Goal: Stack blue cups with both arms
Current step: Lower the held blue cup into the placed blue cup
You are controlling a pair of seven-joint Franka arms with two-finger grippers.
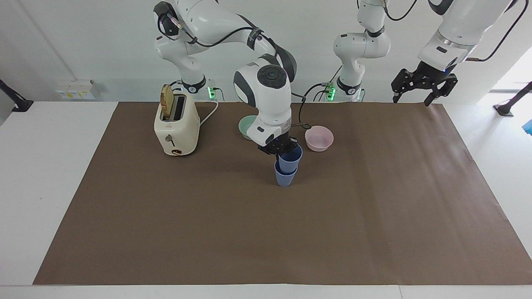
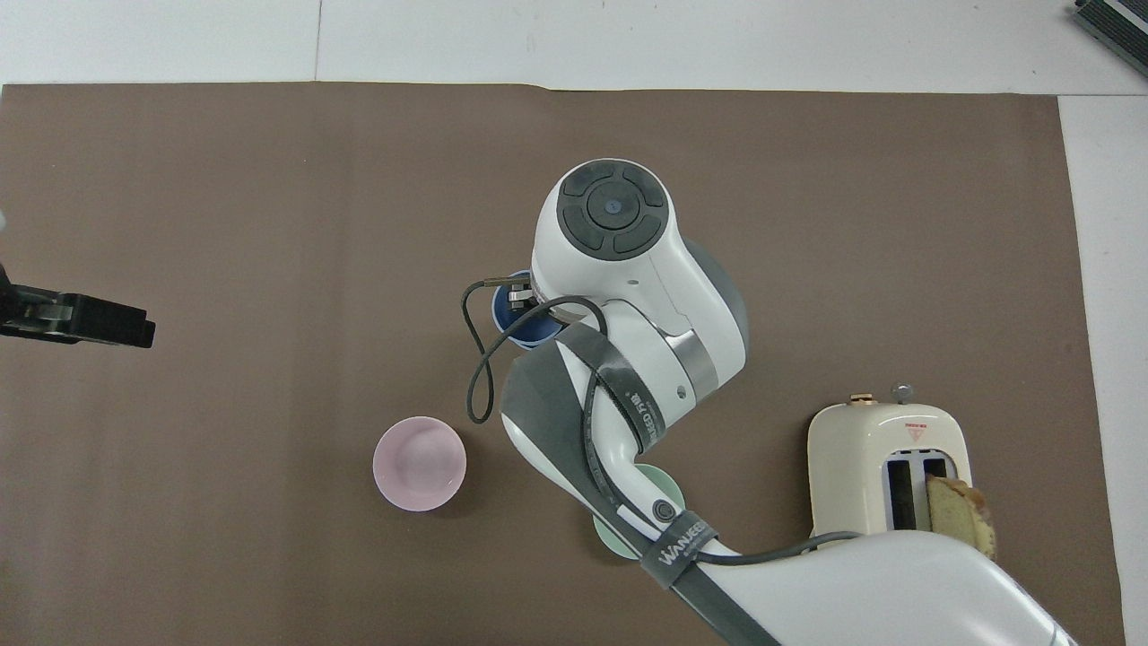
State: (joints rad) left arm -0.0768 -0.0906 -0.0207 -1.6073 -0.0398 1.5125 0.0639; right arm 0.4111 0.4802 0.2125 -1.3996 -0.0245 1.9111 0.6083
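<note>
1. Right gripper (image 1: 282, 148) at frame centre of the facing view, clamped on the rim of the upper blue cup (image 1: 290, 160).
2. Upper blue cup tilted, its base nested in the lower blue cup (image 1: 285, 177), which stands upright on the brown mat (image 1: 266, 232) covering the desk (image 1: 54, 174).
3. In the overhead view, only a sliver of blue cup (image 2: 517, 323) visible near the centre, mostly hidden under the right arm's wrist.
4. Left gripper (image 1: 417, 94) waiting in the air at upper right of the facing view, fingers spread apart, holding nothing.
5. Pink bowl (image 1: 319, 138) just right of the cups in the facing view; green bowl (image 1: 247, 126) partly hidden by the right arm.
6. Cream toaster (image 1: 176, 126) at upper left of centre, bread slice (image 1: 167, 101) standing up out of one slot.
</note>
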